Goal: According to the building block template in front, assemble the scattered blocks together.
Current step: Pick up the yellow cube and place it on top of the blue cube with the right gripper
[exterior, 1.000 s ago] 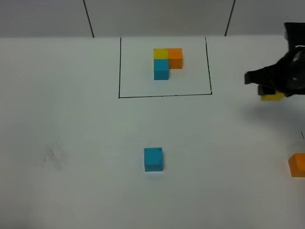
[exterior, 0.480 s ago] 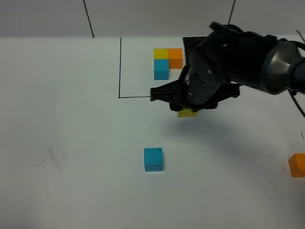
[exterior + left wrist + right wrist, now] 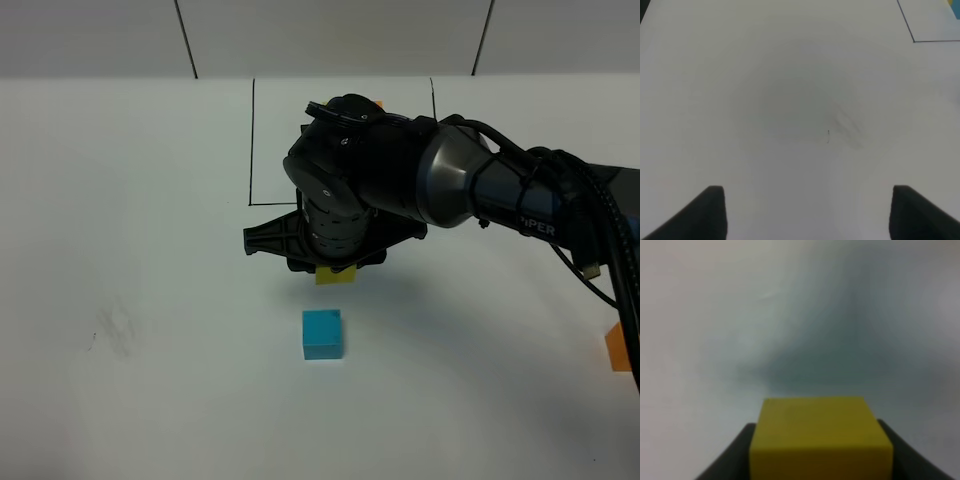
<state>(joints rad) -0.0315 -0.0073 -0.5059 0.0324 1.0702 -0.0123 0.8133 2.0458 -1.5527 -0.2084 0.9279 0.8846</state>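
We grip the yellow block (image 3: 820, 437) between our right fingers (image 3: 730, 462), over the desk (image 3: 150, 250) near the blue block (image 3: 322, 333), which only the high view shows. Our left fingers (image 3: 705, 215) stand apart, empty.

Left gripper (image 3: 807, 217): fingertips (image 3: 707, 215) set well apart (nothing between them) over the white table (image 3: 740, 100). Beyond the gripper: a faint grey smudge (image 3: 845, 127). Farther beyond the gripper: one black frame corner of the building block template (image 3: 914, 41).

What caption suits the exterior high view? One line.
Right gripper holds the yellow cube just beyond the sky-blue cube.
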